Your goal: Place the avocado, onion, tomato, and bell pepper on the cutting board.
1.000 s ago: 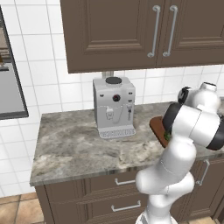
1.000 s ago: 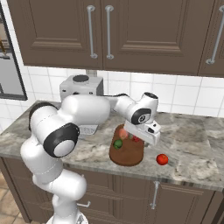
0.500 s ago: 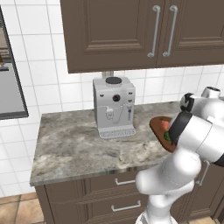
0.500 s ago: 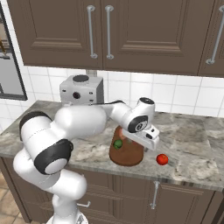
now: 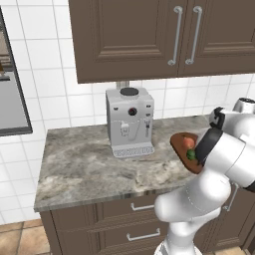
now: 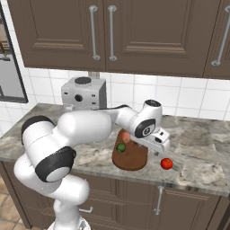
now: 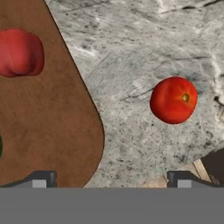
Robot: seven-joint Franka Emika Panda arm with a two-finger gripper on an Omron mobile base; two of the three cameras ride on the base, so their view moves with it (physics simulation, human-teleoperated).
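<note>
The dark brown cutting board (image 6: 131, 158) lies on the counter, seen also from the left as the cutting board (image 5: 178, 141) and close up as the cutting board (image 7: 48, 127). On it rest the green avocado (image 6: 121, 147), avocado (image 5: 191, 155), and the orange-tan onion (image 6: 125, 136), onion (image 5: 188, 142). A red lobed bell pepper (image 7: 19, 52) also sits on the board. The tomato (image 6: 166, 163) lies on the stone just right of the board, tomato (image 7: 173, 99). My gripper (image 6: 162, 148) hovers over the board's right edge, open, gripper (image 7: 111, 179) with nothing between its fingertips (image 7: 181, 178).
A grey coffee machine (image 5: 130, 121) stands at the back of the counter (image 5: 84, 164), left of the board. Wall cabinets (image 6: 112, 31) hang above. The counter's front edge (image 6: 179, 184) runs close to the tomato. My arm hides part of the board in the left base view.
My hand has shifted a little right and lower, from over the board toward its right edge near the tomato. The arm's elbow swung, uncovering the onion. The produce has not moved.
</note>
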